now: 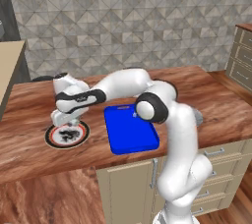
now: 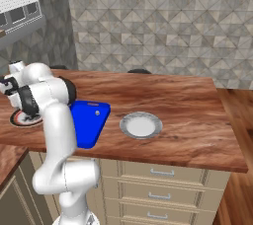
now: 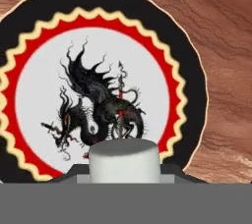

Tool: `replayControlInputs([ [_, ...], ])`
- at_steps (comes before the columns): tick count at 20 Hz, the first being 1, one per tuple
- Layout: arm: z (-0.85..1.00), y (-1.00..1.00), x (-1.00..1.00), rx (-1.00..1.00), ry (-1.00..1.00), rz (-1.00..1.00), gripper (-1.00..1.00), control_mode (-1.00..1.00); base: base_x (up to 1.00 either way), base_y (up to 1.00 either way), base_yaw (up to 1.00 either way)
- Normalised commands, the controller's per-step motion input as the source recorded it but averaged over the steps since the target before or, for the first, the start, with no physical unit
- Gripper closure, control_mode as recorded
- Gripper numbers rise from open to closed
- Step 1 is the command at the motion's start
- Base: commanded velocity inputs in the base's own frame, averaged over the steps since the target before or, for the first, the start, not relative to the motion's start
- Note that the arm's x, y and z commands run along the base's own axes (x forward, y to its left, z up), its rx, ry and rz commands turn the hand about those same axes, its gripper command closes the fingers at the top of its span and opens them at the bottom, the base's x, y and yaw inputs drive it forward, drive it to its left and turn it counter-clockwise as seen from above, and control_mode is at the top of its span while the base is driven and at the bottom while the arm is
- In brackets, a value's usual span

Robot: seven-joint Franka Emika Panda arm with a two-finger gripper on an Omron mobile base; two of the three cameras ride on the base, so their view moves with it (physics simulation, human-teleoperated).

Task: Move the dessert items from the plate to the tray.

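The hand (image 1: 68, 126) is clenched on a stubby white dessert lump (image 3: 124, 160), seen at the bottom centre of the hand view between the finger tips, low over the dragon plate (image 1: 53, 141). It points straight down at the plate's middle, likely so the morsel lifts cleanly. The arm folds leftward across the wooden counter (image 1: 206, 95), elbow above the blue tray (image 1: 130, 134), which lies just right of the plate, awaiting the dessert

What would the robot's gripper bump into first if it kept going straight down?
Probably the dragon-painted plate right beneath the pale dessert lump sitting between its jaws; depth is hard to judge.
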Motion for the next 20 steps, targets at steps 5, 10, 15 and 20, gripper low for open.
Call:
replayControlInputs([
  [5, 0.84, -0.99, -0.44, 0.01, 0.01, 0.00, 1.00, -1.00, 0.00, 0.00, 0.00],
  [10, 0.51, -1.00, -0.52, 0.00, 0.01, -0.01, 1.00, -1.00, 0.00, 0.00, 0.00],
  [15, -0.18, -1.00, -0.49, 0.01, 0.00, -0.02, 1.00, -1.00, 0.00, 0.00, 0.00],
  [20, -0.30, -0.94, 0.02, -0.02, 0.09, -0.06, 1.00, -1.00, 0.00, 0.00, 0.00],
])
